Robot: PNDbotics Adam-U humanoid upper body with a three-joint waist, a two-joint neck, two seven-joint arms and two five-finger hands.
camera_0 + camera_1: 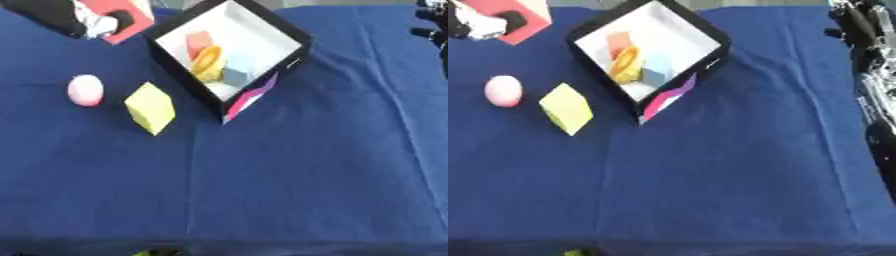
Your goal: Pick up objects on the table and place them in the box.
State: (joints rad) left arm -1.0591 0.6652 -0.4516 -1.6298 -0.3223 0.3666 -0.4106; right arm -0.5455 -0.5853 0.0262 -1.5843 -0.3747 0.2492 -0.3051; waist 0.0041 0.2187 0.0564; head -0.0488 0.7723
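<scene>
The robot's left hand [98, 24] shows at the far left corner, black and silver, its fingers holding a flat red piece [131, 14] well above the table. The right hand [857, 27] appears only as dark and silver parts along the far right edge; whether its fingers are spread or closed cannot be told.

Just right of the left hand sits the black-walled square box with a white inside [293, 35], turned cornerwise on the blue cloth-covered table [306, 175]. Inside it lie an orange block [199, 41], a yellow ring [206, 61] and a pale blue block [236, 75].

Near-left of the box, on the cloth, a yellow cube [150, 107] stands close to the box's near-left wall. A pink round ball [86, 90] lies just left of it, apart.
</scene>
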